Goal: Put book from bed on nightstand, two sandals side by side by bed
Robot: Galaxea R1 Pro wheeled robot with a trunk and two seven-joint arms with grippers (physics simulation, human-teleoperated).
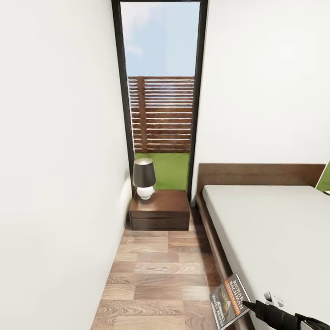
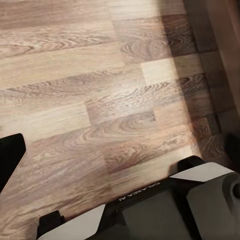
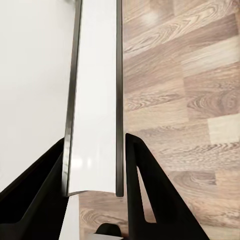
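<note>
book (image 1: 230, 300): gripped edge-on between the two black fingers (image 3: 147, 200) of the right gripper (image 3: 95, 187), its white page block and dark covers running straight out past the fingertips; in the head view it shows its front cover over the seam between bed frame and floor
right gripper: fingers narrowed onto the book, one pad on each cover
left gripper (image 2: 10, 155): two dark fingers, one at each side edge of the picture, above the plank floor (image 2: 100, 90); I cannot tell how far it is open
bed (image 1: 279, 229): off-white mattress just beside the held book, brown headboard beyond it
nightstand (image 1: 160, 208): well ahead of the fingers, between the left wall and the bed, under the tall window (image 1: 160, 91)
lamp (image 1: 144, 178): stands at the nightstand top's left rear; the rest of the top is bare
robot base (image 2: 165, 210): grey and black body under the left wrist camera
open room: a narrow strip of floor runs from the fingers to the nightstand
</note>
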